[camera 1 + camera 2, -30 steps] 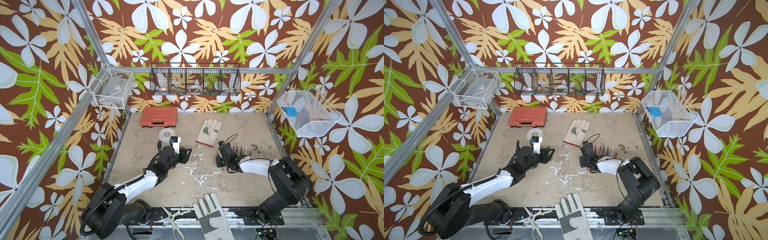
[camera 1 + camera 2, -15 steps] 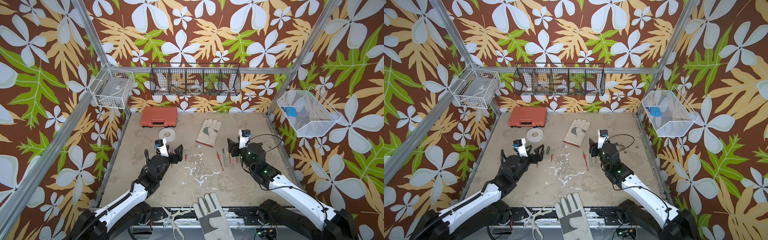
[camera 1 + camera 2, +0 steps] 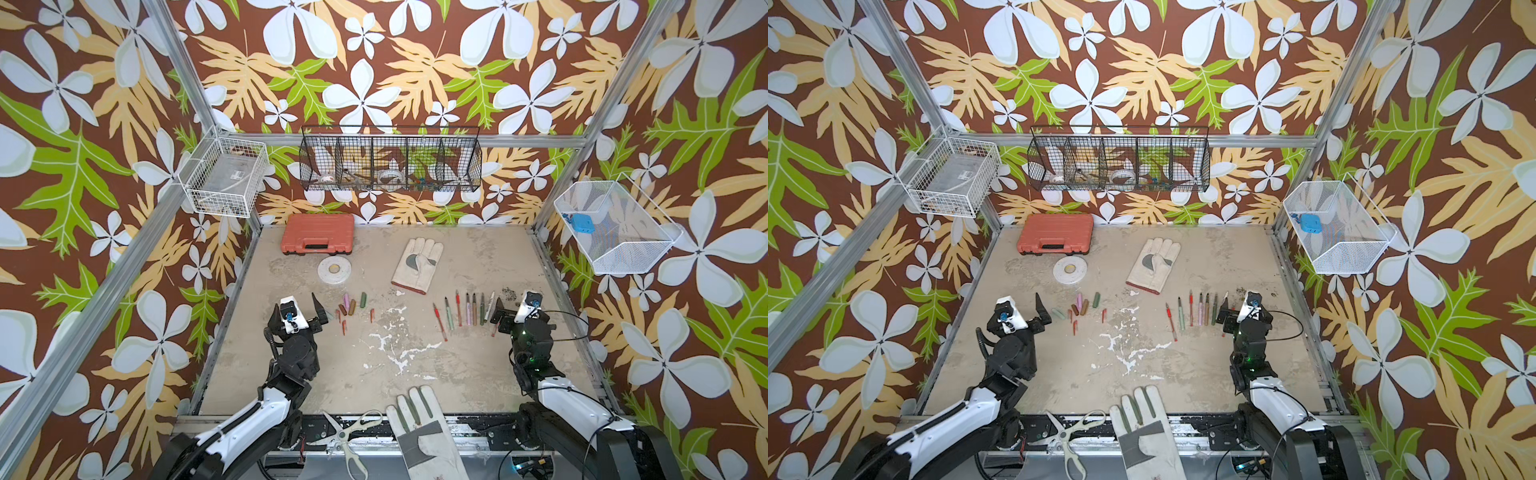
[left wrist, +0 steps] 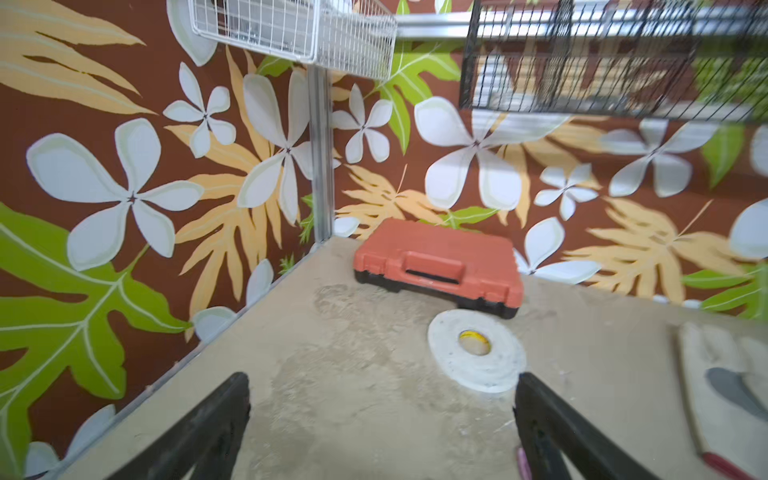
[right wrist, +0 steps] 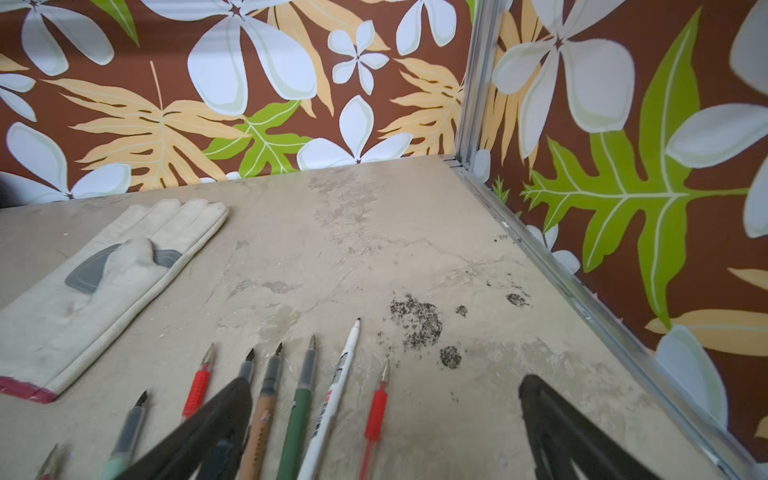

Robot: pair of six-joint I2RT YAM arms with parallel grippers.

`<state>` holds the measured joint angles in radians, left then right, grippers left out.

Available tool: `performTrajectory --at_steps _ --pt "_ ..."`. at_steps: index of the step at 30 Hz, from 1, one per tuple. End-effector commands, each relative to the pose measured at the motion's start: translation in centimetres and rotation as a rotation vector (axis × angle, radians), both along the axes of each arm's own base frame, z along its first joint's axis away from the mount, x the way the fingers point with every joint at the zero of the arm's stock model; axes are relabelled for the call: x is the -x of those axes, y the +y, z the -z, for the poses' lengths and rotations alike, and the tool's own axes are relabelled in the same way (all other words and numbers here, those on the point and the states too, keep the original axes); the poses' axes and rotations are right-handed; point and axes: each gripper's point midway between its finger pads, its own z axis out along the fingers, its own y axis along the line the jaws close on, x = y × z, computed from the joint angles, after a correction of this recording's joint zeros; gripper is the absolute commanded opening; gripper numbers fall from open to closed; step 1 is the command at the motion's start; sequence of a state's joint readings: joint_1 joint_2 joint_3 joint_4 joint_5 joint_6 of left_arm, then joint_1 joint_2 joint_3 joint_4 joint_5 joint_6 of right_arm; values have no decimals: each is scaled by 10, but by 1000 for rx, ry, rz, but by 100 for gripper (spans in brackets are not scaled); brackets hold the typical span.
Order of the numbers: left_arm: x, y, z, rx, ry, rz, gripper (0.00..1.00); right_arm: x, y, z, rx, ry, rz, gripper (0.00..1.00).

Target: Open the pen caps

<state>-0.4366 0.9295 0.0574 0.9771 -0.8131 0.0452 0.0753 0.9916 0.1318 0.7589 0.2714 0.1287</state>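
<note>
Several pen caps (image 3: pixel 351 308) lie loose in a cluster left of the middle: pink (image 3: pixel 345 298), dark green (image 3: pixel 363 299), gold, brown, mint and thin red ones. The pens (image 3: pixel 465 311) lie in a row right of the middle with bare tips pointing to the back. My left gripper (image 3: pixel 297 311) stands open just left of the caps, holding nothing. In the left wrist view, the left gripper (image 4: pixel 382 376) has bare table between its fingers. My right gripper (image 3: pixel 515 309) is open at the right end of the row. Its one finger overlaps the pens (image 5: pixel 299 415) in the right wrist view.
An orange case (image 3: pixel 318 240), a white tape roll (image 3: pixel 334 269) and a pale glove (image 3: pixel 417 264) lie toward the back. A second glove (image 3: pixel 419 432) and scissors (image 3: pixel 349 432) rest at the front edge. Wire baskets (image 3: pixel 390 164) hang on the walls.
Both grippers have drawn apart from the middle, the left one leftward and the right one rightward, and both have opened wide. The caps and pens now lie uncovered.
</note>
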Motion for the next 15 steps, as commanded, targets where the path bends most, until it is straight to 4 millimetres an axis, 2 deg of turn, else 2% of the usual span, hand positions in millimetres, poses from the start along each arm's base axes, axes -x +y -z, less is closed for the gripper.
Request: performTrajectory --at_steps 1,5,6,9,15 --pt "0 10 -15 -21 -83 -51 100 -7 -7 -23 75 -97 34 100" --pt "-15 11 15 -3 9 1 100 -16 -1 -6 87 -65 0 98" --pt "-12 16 15 6 -15 -2 100 -20 5 -6 97 -64 -35 97" --pt "-11 23 6 31 -86 18 100 -19 4 -8 80 -103 -30 97" --pt "-34 12 24 46 -60 124 100 -35 13 14 88 -72 -78 97"
